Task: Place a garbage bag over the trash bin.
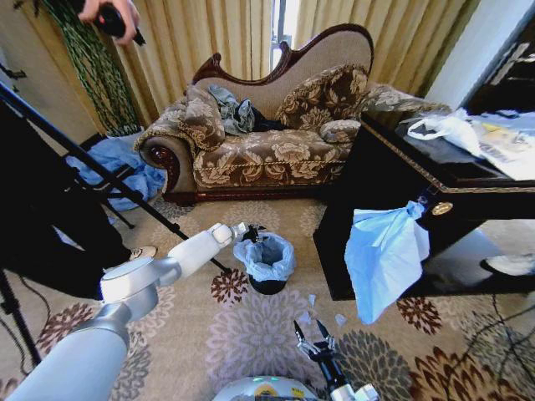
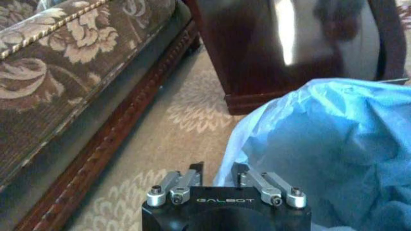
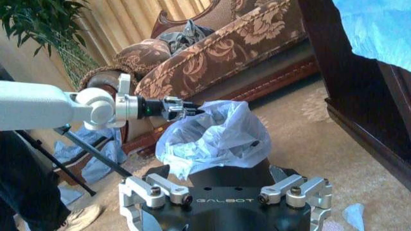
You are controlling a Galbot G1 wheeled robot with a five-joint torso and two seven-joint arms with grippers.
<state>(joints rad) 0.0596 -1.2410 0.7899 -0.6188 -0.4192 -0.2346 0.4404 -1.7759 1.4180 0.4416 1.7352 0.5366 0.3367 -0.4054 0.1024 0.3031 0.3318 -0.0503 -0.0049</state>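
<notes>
Jaws of the left gripper (image 1: pixel 245 231) sit at the sofa-side rim of the small black cylindrical trash bin (image 1: pixel 267 284), closing on the edge of the thin translucent light-blue garbage bag (image 1: pixel 266 256), which already drapes over the bin's mouth. The right gripper (image 1: pixel 311 337) hovers near the bin, jaws spread and empty. Fitting seems nearly finished; next, that edge likely needs tugging down outside the rim.

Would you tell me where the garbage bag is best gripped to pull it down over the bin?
Probably the loose, puffed rim of the garbage bag, from the sofa side where the left gripper already sits; its crumpled edge stands above the trash bin, offering a fold.
</notes>
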